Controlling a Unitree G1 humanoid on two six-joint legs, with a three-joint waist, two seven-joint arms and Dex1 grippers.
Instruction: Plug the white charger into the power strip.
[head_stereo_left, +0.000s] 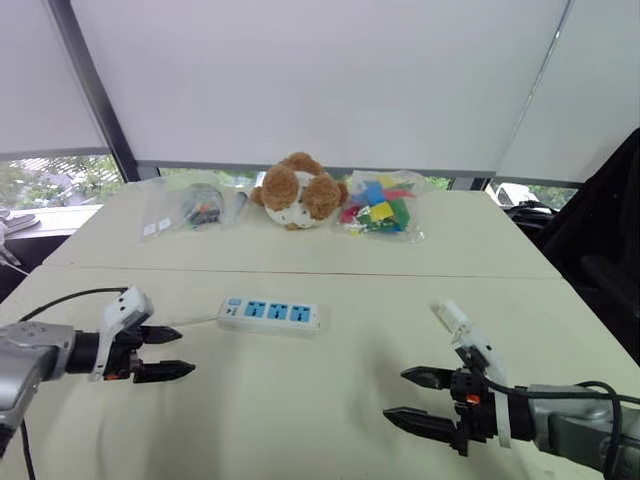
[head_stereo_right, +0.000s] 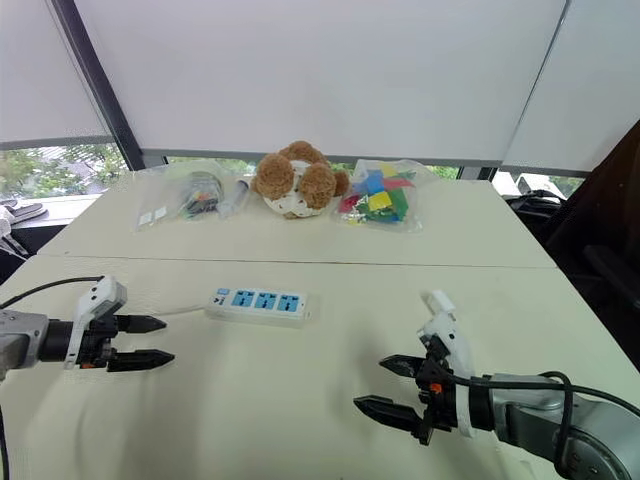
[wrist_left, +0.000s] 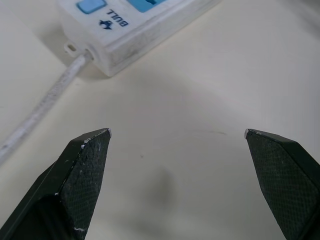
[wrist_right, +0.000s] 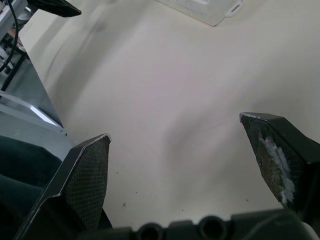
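— right gripper (head_stereo_left: 394, 393) hangs nearest us, fingers spread, holding nothing; left gripper (head_stereo_left: 187, 352) is likewise apart and empty; which step are we on?
— the very start, we judge; power strip (head_stereo_left: 269, 313) lies beyond, near the left fingers, sockets up; where the white charger lies we cannot tell; next we must find and grasp it.

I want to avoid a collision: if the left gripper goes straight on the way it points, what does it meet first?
The left gripper would probably meet only bare table; the power strip lies just aside of its line. Depth is unclear, so it could brush the strip's cable end.
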